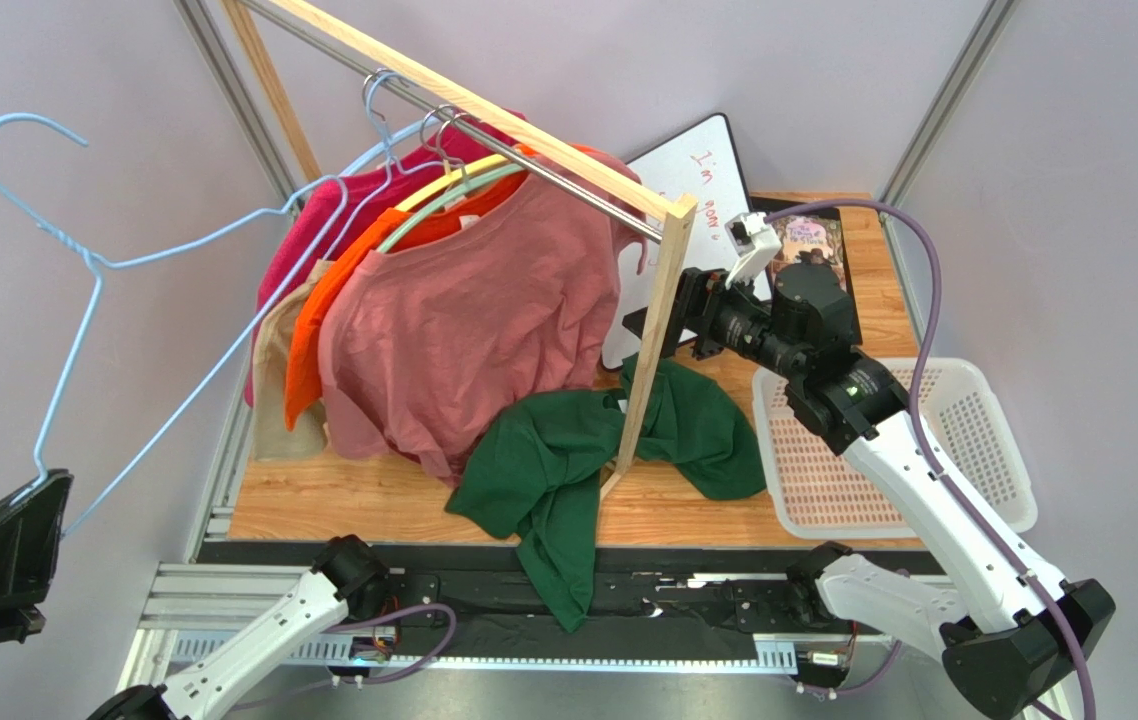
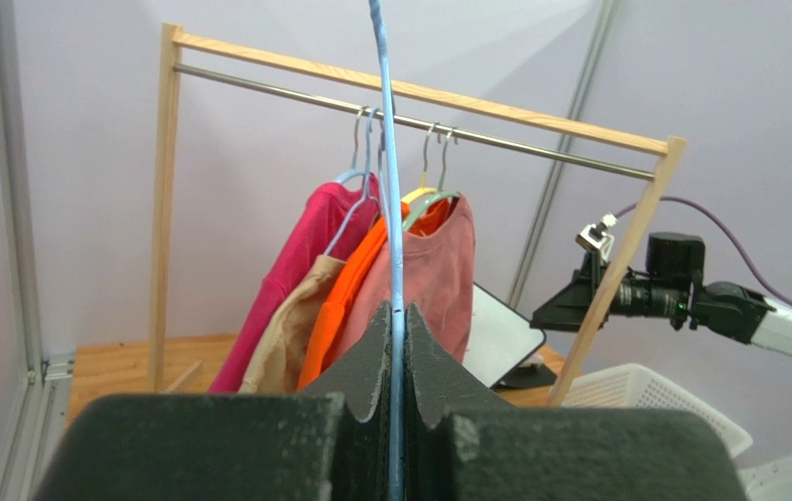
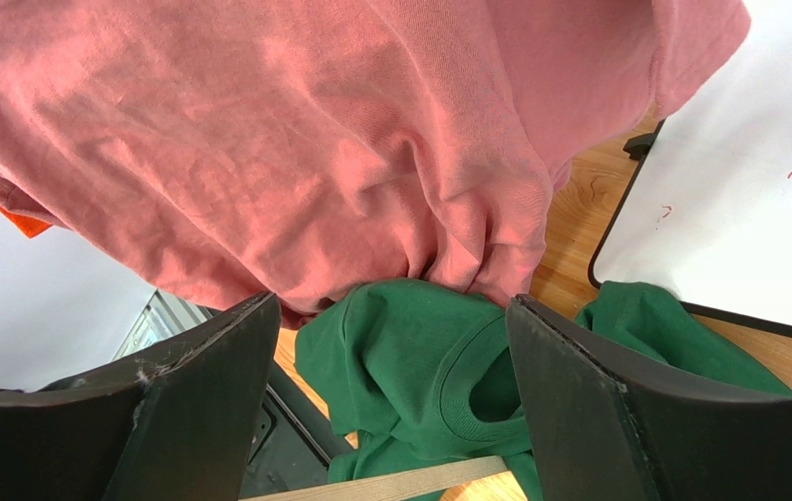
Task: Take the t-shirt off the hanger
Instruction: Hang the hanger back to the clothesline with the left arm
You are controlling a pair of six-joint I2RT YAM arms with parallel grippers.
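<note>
A bare light-blue wire hanger [image 1: 95,263] is held up at the far left, away from the rack. My left gripper [image 1: 52,492] is shut on its lower wire; in the left wrist view the blue wire [image 2: 390,157] runs straight up from between the closed pads [image 2: 397,324]. A dark green t-shirt [image 1: 590,450] lies crumpled on the wooden table by the rack's right post, one end hanging over the front edge. My right gripper [image 1: 688,308] is open and empty beside that post, above the green shirt [image 3: 421,355], with fingers [image 3: 212,386] wide apart.
A wooden rack with a metal rail [image 1: 530,158] holds a salmon shirt [image 1: 485,315], an orange one [image 1: 327,323], a beige one [image 1: 275,375] and a magenta one [image 1: 335,203]. A white basket [image 1: 891,450] sits at the right. A whiteboard [image 1: 703,173] leans behind the rack.
</note>
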